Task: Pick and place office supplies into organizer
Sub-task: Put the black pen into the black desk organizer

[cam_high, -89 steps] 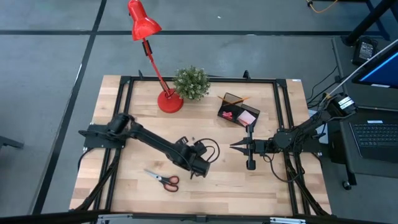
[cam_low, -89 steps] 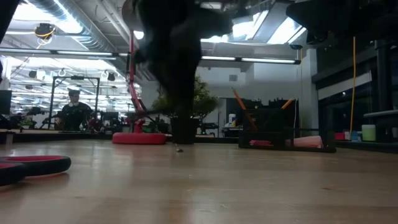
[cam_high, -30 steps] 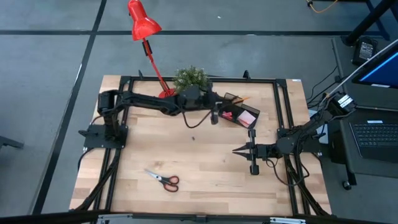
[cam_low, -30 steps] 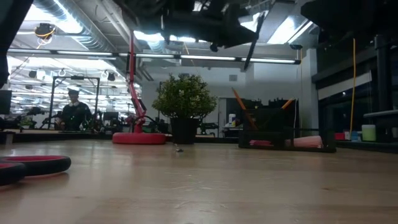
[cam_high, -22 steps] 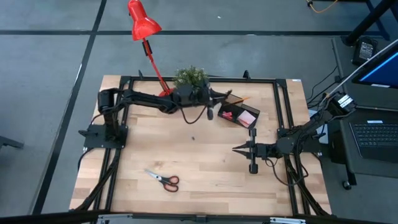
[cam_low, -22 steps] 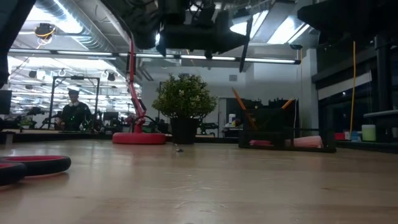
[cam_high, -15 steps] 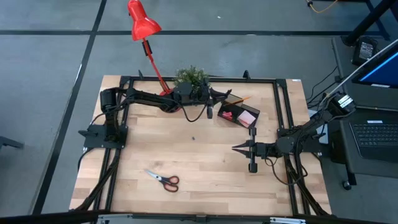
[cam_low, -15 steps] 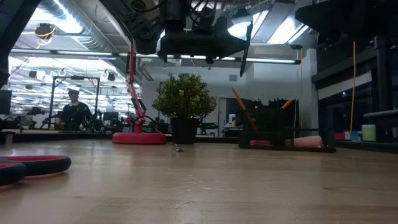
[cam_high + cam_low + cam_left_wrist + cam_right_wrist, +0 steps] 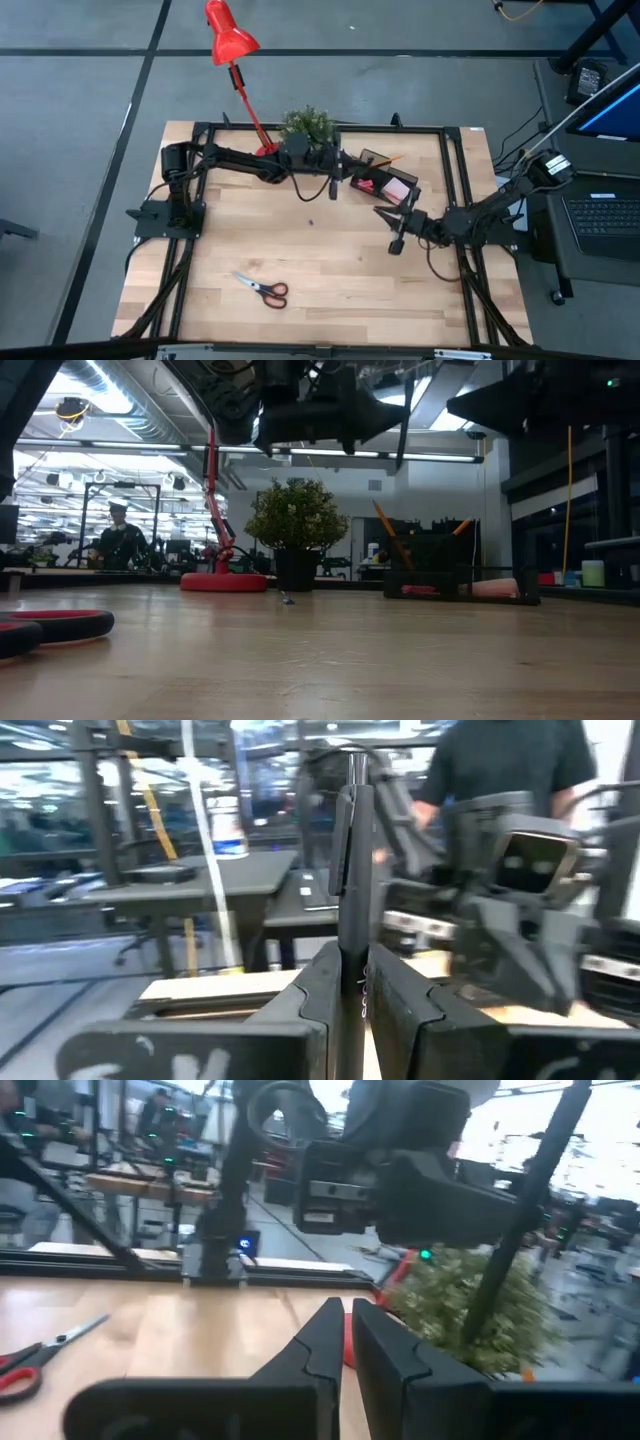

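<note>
Left tool (image 9: 333, 187), clamped on a thin black pen (image 9: 352, 870), has travelled from mid-desk to beside the small black walled organizer (image 9: 384, 180) near the far edge; right tool (image 9: 393, 232), shut and empty, has edged toward it, so handover looks imminent.

Red lamp (image 9: 231, 38), green plant (image 9: 306, 124), black organizer (image 9: 384, 178), seemingly red-handled scissors (image 9: 262, 287).

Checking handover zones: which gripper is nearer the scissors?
Right. The right gripper hovers mid-table, to the right of the scissors; the left gripper sits farther, by the organizer.
</note>
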`<move>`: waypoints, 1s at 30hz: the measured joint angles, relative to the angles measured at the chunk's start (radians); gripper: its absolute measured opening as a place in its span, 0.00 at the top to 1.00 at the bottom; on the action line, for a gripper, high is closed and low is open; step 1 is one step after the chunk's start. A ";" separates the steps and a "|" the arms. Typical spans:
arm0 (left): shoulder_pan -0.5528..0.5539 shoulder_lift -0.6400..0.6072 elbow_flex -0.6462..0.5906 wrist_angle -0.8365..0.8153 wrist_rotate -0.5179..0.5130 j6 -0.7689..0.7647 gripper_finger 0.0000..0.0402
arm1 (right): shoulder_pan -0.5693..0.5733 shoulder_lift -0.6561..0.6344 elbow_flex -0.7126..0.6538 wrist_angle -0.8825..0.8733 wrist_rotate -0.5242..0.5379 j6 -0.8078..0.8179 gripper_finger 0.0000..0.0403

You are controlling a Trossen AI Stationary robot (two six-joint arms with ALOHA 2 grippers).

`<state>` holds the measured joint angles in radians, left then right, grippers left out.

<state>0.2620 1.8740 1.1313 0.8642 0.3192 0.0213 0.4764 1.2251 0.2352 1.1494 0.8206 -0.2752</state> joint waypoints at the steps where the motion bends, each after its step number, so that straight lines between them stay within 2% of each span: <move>1: -0.004 0.000 0.000 0.000 0.017 -0.001 0.91 | -0.010 0.000 0.000 -0.001 -0.028 0.000 0.93; 4: -0.021 0.000 0.000 0.000 0.049 -0.001 0.92 | -0.038 0.000 0.000 0.001 -0.111 0.001 0.93; 8: -0.046 0.000 0.000 0.000 0.062 -0.001 0.92 | -0.069 0.000 0.018 -0.001 -0.115 -0.035 0.91; 12: -0.068 0.000 0.000 -0.001 0.062 0.008 0.92 | -0.075 0.000 0.059 0.006 -0.115 -0.103 0.85; 16: -0.085 0.000 0.000 -0.012 0.062 0.023 0.92 | -0.075 0.000 0.110 0.004 -0.090 -0.173 0.75; 22: -0.100 0.000 0.000 -0.013 0.051 0.033 0.92 | -0.086 0.000 0.171 -0.056 -0.024 -0.179 0.63; 30: -0.084 0.000 0.001 -0.015 0.048 0.053 0.92 | -0.055 0.000 0.201 -0.080 0.017 -0.177 0.54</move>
<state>0.1776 1.8740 1.1324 0.8491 0.3676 0.0743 0.4219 1.2255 0.4358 1.0690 0.8373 -0.4520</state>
